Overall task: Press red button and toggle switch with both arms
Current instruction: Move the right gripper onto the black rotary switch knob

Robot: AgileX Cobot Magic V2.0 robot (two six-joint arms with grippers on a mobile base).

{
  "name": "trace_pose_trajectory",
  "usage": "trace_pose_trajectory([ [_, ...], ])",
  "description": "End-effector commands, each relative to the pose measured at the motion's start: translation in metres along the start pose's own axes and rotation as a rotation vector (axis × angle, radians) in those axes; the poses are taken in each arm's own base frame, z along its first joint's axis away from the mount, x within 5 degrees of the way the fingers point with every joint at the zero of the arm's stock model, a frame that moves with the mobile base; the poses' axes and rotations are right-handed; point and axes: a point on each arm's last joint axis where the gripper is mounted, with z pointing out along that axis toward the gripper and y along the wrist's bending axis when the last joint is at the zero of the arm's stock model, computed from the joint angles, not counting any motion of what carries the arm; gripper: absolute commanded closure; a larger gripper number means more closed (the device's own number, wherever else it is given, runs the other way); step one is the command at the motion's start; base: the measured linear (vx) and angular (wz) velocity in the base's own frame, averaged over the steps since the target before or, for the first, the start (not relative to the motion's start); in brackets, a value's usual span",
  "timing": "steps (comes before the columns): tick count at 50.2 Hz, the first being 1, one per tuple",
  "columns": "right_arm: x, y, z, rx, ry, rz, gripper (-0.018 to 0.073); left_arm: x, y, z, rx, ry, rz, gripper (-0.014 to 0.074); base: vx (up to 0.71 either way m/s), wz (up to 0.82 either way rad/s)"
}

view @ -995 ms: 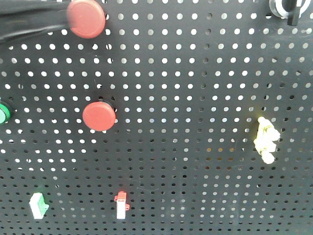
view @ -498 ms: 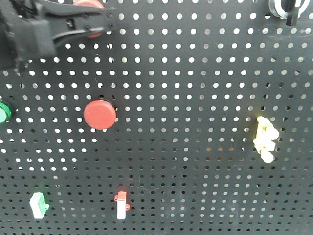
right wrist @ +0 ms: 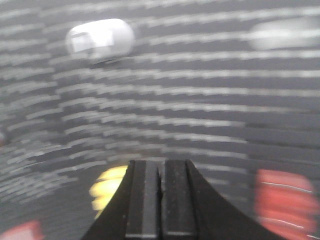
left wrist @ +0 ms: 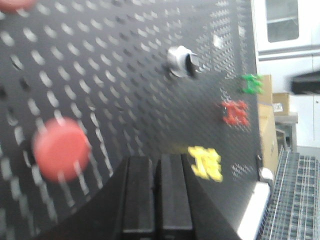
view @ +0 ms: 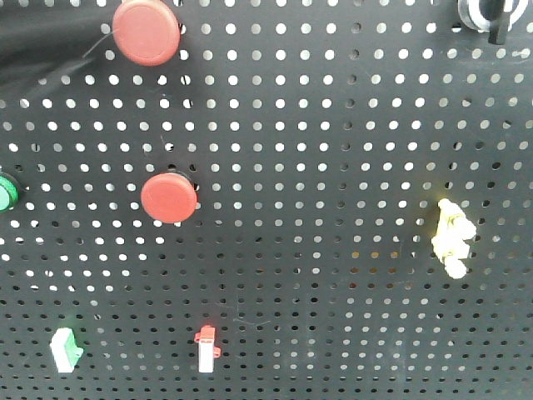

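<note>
The smooth, round red button is sitting at top left of the black perforated pegboard; the silver-collared toggle switch is peeking in at top right. The wrist views are showing the left claw and right claw, each squeezing fully closed, empty.

Black pegboard bears a green button, a yellow fitting, green-based tab, red-based tab.

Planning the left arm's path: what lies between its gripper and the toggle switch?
Only bare pegboard separates the left gripper from the toggle switch, seen in the left wrist view.
</note>
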Motion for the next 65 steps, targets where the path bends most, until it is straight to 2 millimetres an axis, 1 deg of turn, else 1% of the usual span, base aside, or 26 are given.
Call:
trace_pose_trajectory([
  [1, -0.013, 0.006, 0.014, -0.111, -0.080, 0.028, 0.0562, 0.004, -0.010, -0.023, -0.071, -0.074, -0.034, 0.0594, 0.00, 0.00],
  [4, -0.014, 0.010, 0.024, -0.192, -0.078, 0.061, 0.0562, 0.013, -0.016, -0.033, -0.092, -0.078, -0.054, 0.0594, 0.00, 0.00],
  [6, -0.014, 0.010, 0.032, -0.231, -0.077, 0.089, 0.0562, 0.024, -0.020, -0.040, -0.104, -0.073, -0.084, 0.0594, 0.00, 0.00],
  [11, -0.015, 0.008, 0.051, -0.285, -0.082, 0.158, 0.0562, 0.041, -0.032, -0.057, -0.126, -0.082, -0.124, 0.0594, 0.00, 0.00],
  [13, -0.017, 0.007, 0.059, -0.296, -0.079, 0.172, 0.0562, 0.048, -0.034, -0.060, -0.133, -0.080, -0.139, 0.0594, 0.00, 0.00],
  [18, -0.025, 0.002, 0.079, -0.317, -0.078, 0.221, 0.0562, 0.058, -0.040, -0.070, -0.150, -0.090, -0.171, 0.0594, 0.00, 0.00],
  [22, -0.032, -0.002, 0.095, -0.322, -0.074, 0.231, 0.0562, 0.061, -0.042, -0.073, -0.155, -0.099, -0.192, 0.0594, 0.00, 0.00],
  [28, -0.045, -0.005, 0.107, -0.326, -0.084, 0.230, 0.0562, 0.061, -0.042, -0.074, -0.156, -0.102, -0.204, 0.0594, 0.00, 0.00],
  [32, -0.047, -0.007, 0.116, -0.332, -0.074, 0.242, 0.0562, 0.061, -0.041, -0.073, -0.162, -0.104, -0.206, 0.0594, 0.00, 0.00],
  [36, -0.046, -0.011, 0.126, -0.324, -0.060, 0.269, 0.0562, 0.060, -0.040, -0.074, -0.173, -0.113, -0.207, 0.0594, 0.00, 0.00],
  [45, -0.040, -0.015, 0.138, -0.313, -0.040, 0.284, 0.0562, 0.060, -0.039, -0.074, -0.181, -0.117, -0.207, 0.0594, 0.00, 0.00],
  [56, -0.042, -0.017, 0.138, -0.295, -0.058, 0.293, 0.0562, 0.060, -0.039, -0.074, -0.185, -0.119, -0.207, 0.0594, 0.00, 0.00],
  [59, -0.042, -0.016, 0.138, -0.311, -0.051, 0.301, 0.0562, 0.060, -0.039, -0.074, -0.189, -0.121, -0.206, 0.0594, 0.00, 0.00],
  [65, -0.041, -0.008, 0.135, -0.395, -0.025, 0.338, 0.0562, 0.060, -0.038, -0.074, -0.190, -0.122, -0.206, 0.0594, 0.00, 0.00],
])
